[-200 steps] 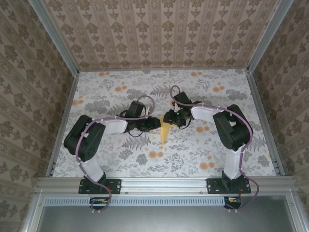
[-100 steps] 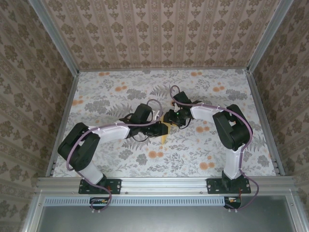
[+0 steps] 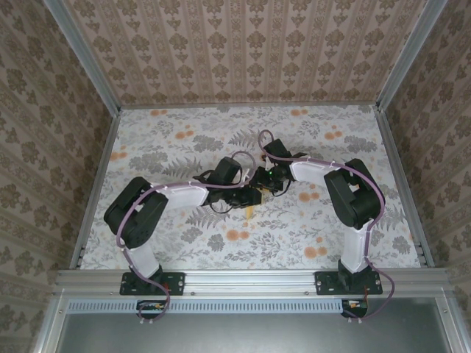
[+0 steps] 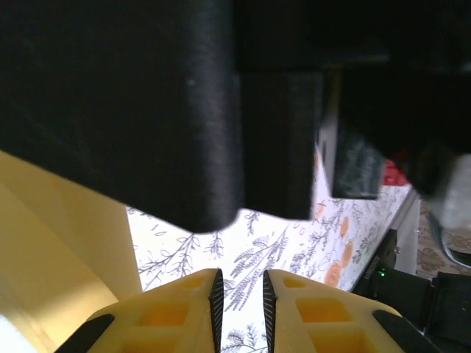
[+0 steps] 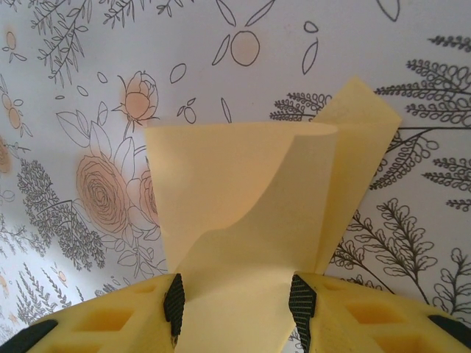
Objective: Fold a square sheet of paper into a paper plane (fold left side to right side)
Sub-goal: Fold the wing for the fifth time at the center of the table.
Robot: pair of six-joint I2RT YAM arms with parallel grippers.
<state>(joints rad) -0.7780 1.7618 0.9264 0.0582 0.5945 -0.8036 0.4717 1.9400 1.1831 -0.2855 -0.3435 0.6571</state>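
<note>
The yellow paper plane (image 5: 243,191) lies half folded on the flowered cloth, one flap curling upward. My right gripper (image 5: 237,294) stands open over its near end, and the paper spans the gap between the two pads. From above, this right gripper (image 3: 266,181) sits at the table's middle, and only the paper's pointed tip (image 3: 250,211) shows below the arms. My left gripper (image 3: 250,195) is right beside it, over the paper. Its jaws (image 4: 239,283) are a narrow slit apart with bare cloth showing between them. The paper (image 4: 51,250) lies to their left.
The right arm's black body (image 4: 184,95) hangs close above the left fingers. Patterned walls and metal rails (image 3: 96,184) bound the cloth-covered table (image 3: 331,235) on three sides. Purple cables loop over both forearms.
My left arm has swung right and now covers most of the paper, leaving only its tip visible from above. Its jaws have narrowed. The right arm has not moved.
</note>
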